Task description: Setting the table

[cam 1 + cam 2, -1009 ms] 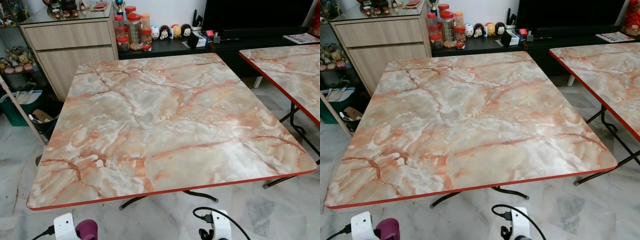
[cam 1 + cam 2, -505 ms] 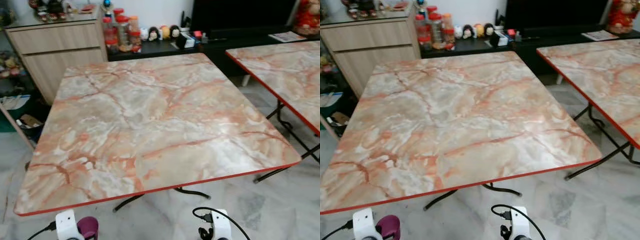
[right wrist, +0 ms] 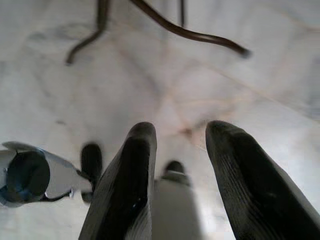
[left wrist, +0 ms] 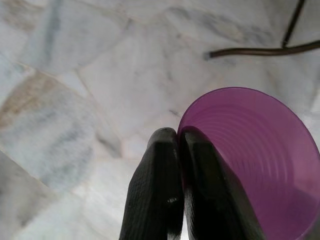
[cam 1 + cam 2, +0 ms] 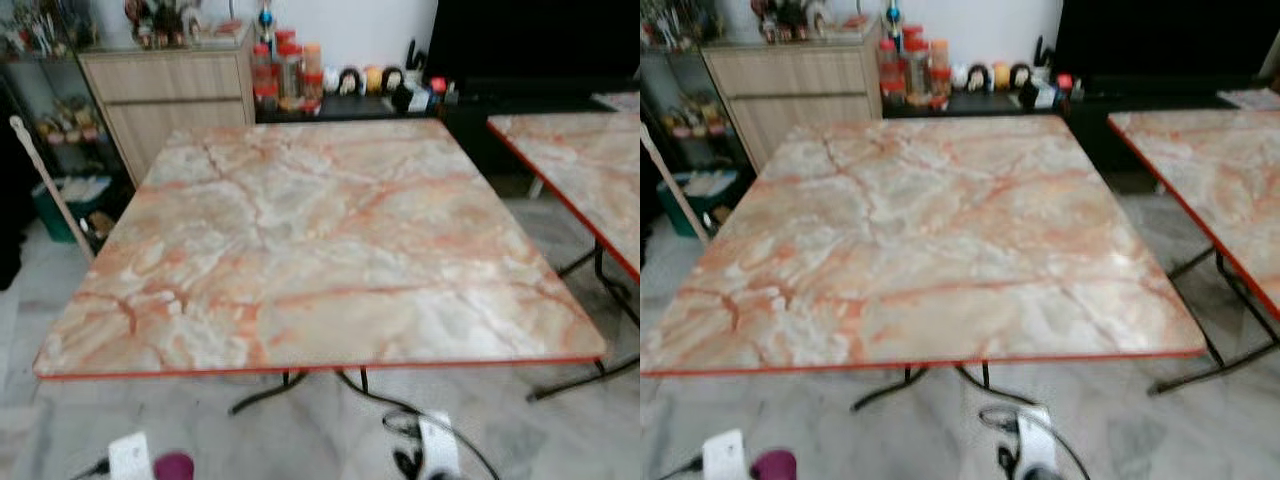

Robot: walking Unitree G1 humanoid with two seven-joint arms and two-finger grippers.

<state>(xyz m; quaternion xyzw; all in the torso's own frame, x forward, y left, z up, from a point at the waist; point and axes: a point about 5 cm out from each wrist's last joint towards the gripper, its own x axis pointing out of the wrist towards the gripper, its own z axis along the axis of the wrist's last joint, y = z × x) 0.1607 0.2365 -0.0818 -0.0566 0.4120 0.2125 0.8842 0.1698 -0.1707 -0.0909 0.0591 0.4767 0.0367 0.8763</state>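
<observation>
A square table (image 5: 320, 250) with a pink marble top and a red edge stands in front of me with nothing on it. My left gripper (image 4: 175, 145) hangs low over the floor, shut on the rim of a purple plastic cup (image 4: 250, 160); the cup (image 5: 174, 466) also shows at the bottom of the left eye view. My right gripper (image 3: 180, 145) is open over the floor tiles near the table's black legs, with nothing between its fingers.
A second marble table (image 5: 590, 170) stands to the right. Behind are a wooden cabinet (image 5: 175, 95), red-lidded jars (image 5: 285, 75), small figurines and a dark TV unit (image 5: 520, 60). A stick (image 5: 50, 190) leans at the left. Black table legs (image 5: 300, 385) cross the floor.
The whole picture has shifted and blurred, so the camera has moved; the table sits a bit farther off and more squarely ahead. Both arms hang as before, the cup still held.
</observation>
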